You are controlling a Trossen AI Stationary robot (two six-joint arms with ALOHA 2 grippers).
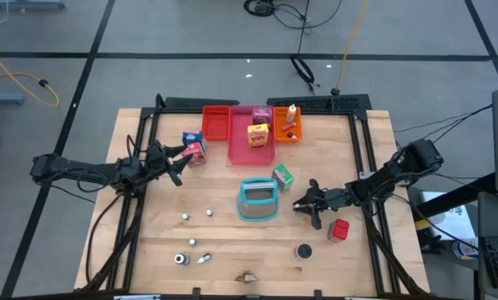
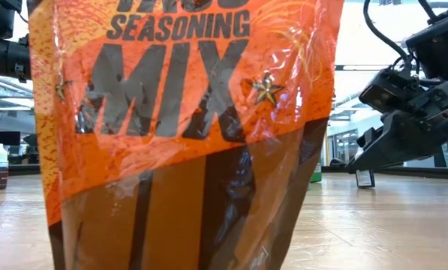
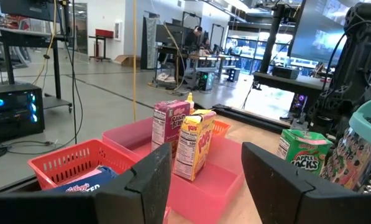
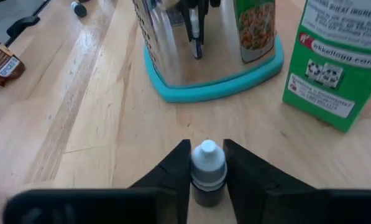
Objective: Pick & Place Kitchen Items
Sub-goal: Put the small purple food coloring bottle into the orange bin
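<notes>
A small dark bottle with a white cap (image 4: 208, 163) stands upright on the desk, pinched between the right gripper's fingers. Just beside it stands a green carton (image 1: 283, 176). A yellow-pink carton (image 1: 258, 134) and a magenta carton (image 1: 261, 115) stand upright in the pink tray, and an orange bottle (image 1: 291, 117) in the orange one. A red-blue carton (image 1: 194, 147) sits toward the left, a red cube (image 1: 339, 230) at the right, and tiny balls (image 1: 196, 215) near the front

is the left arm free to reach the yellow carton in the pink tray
Probably yes. The left gripper is open and empty, and the yellow carton stands upright in the pink tray straight ahead. Only the pink carton stands close beside it.
</notes>
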